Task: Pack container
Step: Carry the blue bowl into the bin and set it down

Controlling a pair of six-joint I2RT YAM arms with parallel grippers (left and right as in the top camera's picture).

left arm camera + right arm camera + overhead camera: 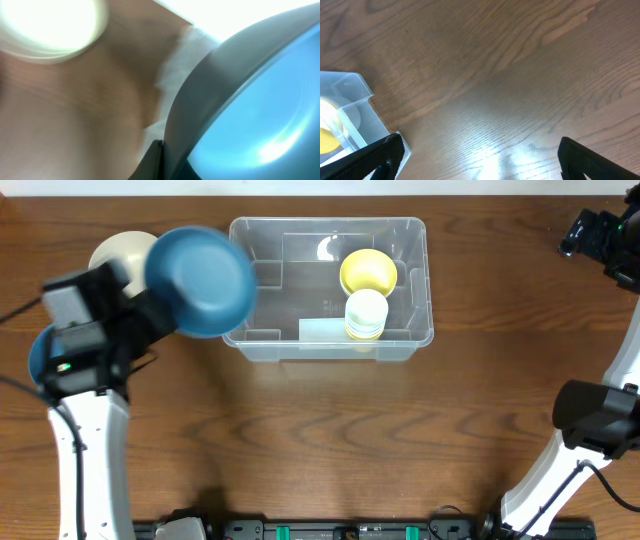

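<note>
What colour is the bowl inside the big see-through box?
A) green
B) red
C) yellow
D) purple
C: the overhead view shows a yellow bowl lying in the container, right beside a pale cup.

No readable text, label, brand, number or sign shows in any view, neither on the container (330,285) nor on the desk (330,440).
</note>
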